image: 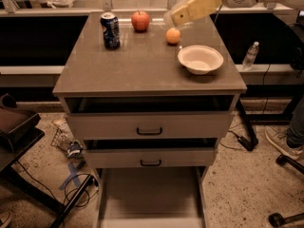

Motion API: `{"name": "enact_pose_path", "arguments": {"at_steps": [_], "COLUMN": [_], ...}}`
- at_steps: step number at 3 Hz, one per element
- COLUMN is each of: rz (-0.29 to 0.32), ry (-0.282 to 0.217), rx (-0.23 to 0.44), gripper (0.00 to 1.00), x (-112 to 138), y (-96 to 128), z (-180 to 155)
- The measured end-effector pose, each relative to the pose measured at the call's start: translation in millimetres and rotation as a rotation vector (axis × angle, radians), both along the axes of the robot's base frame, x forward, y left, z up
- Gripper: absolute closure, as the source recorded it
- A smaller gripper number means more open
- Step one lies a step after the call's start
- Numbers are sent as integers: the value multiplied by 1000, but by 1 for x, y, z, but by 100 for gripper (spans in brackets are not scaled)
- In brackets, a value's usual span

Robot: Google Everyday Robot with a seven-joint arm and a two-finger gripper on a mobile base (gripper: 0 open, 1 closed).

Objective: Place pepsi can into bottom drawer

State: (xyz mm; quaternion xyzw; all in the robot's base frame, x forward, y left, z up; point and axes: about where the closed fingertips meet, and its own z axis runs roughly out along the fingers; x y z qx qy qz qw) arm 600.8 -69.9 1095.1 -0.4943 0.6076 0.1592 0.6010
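The pepsi can (110, 30), dark blue with a silver top, stands upright at the back left of the cabinet top (128, 70). The bottom drawer (149, 194) is pulled out at the foot of the cabinet, a pale shallow tray with nothing showing in it. My gripper (173, 18) hangs at the end of the beige arm that reaches in from the top right. It is in the air just above and behind the orange, well to the right of the can, and it holds nothing that I can see.
A red apple (140, 20), an orange (173, 35) and a white bowl (200, 59) sit on the cabinet top. The two upper drawers (149, 126) stand slightly ajar. A water bottle (250, 56) stands on the right; cables and black furniture legs (71, 194) lie at the lower left.
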Motion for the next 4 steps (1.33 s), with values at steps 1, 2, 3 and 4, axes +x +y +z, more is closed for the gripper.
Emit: {"name": "enact_pose_path", "arguments": {"at_steps": [1,2,3,4], "rz": [8,15,-17,-73], "ry": [-4,-22,-16,-12], "rx": [10,34,58,92], "gripper": [0,0,0,0], "x": [2,43,114,176], "y": [6,27,60,90], "z": [0,-19,-68,-104]}}
